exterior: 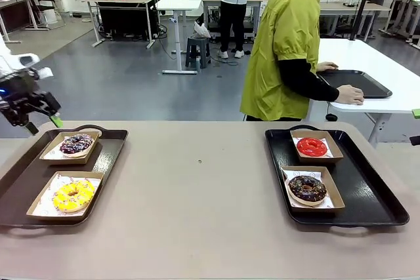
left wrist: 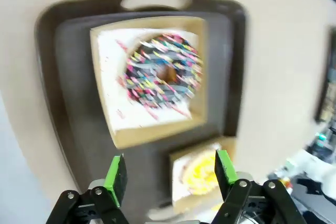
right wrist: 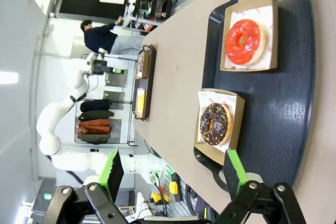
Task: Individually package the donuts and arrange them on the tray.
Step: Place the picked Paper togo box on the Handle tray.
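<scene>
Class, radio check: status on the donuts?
Left hand open, empty; right hand open, empty. Four donuts boxed on trays. Nothing obstructing.

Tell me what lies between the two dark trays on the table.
Front view: only bare beige tabletop between the left dark tray and the right dark tray, apart from a tiny speck.

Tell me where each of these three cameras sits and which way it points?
Front view: fixed at the robot's table edge, looking across the beige table toward a person in a yellow-green jacket; the left hand shows.
Left wrist view: looks down past the left hand, open, onto the purple-dark sprinkled ring donut.
Right wrist view: rolled sideways past the right hand, open, toward the glossy red ring donut.
Shared: front and left wrist views both show that sprinkled donut.
</scene>
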Available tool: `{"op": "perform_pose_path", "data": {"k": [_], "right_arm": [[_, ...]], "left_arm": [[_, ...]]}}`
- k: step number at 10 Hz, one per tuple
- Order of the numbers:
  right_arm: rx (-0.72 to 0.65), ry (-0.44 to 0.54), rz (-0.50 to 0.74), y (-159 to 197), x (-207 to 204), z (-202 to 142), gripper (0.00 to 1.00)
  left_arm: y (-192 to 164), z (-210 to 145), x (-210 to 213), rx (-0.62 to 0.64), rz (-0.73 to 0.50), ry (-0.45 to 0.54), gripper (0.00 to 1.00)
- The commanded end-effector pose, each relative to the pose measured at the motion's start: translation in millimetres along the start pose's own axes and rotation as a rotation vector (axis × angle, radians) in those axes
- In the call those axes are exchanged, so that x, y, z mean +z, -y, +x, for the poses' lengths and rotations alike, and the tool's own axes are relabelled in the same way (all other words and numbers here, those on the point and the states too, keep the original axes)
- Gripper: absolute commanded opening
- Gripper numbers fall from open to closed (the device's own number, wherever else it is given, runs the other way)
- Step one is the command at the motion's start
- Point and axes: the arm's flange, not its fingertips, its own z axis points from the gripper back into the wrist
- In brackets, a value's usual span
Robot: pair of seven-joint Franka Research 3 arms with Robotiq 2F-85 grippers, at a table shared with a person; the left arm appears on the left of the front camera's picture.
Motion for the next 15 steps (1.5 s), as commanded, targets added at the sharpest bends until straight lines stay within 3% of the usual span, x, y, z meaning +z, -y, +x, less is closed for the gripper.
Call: {"op": "perform_pose_path", "data": {"k": [1, 3, 6, 7, 10, 15], "right_arm": [[0.008, -0.010, -0.004, -1.6, 0.0, -3.9, 1.00], [0.008, -0.010, -0.004, -1.6, 0.0, -3.9, 1.00], [0.008, -0.010, -0.004, -1.6, 0.0, -3.9, 1.00], [0.008, -0.010, -0.004, -1.6, 0.0, -3.9, 1.00], [0.008, -0.010, -0.004, -1.6, 0.0, -3.9, 1.00], [0.008, -0.010, -0.004, -1.6, 0.0, -3.9, 1.00]], "left_arm": [[-35.3, -60.5, 39.2, -0.073, -0.266, 0.040, 0.86], [-76.6, -108.2, 65.1, -0.102, -0.493, 0.143, 0.86], [-148.7, -144.3, 66.2, 0.010, -0.757, 0.228, 0.86], [-166.9, -146.9, 61.7, 0.098, -0.826, 0.236, 0.86], [-193.9, -152.2, 52.3, 0.171, -0.891, 0.203, 0.86], [-193.2, -158.8, 36.5, 0.148, -0.859, 0.214, 0.86]]}}
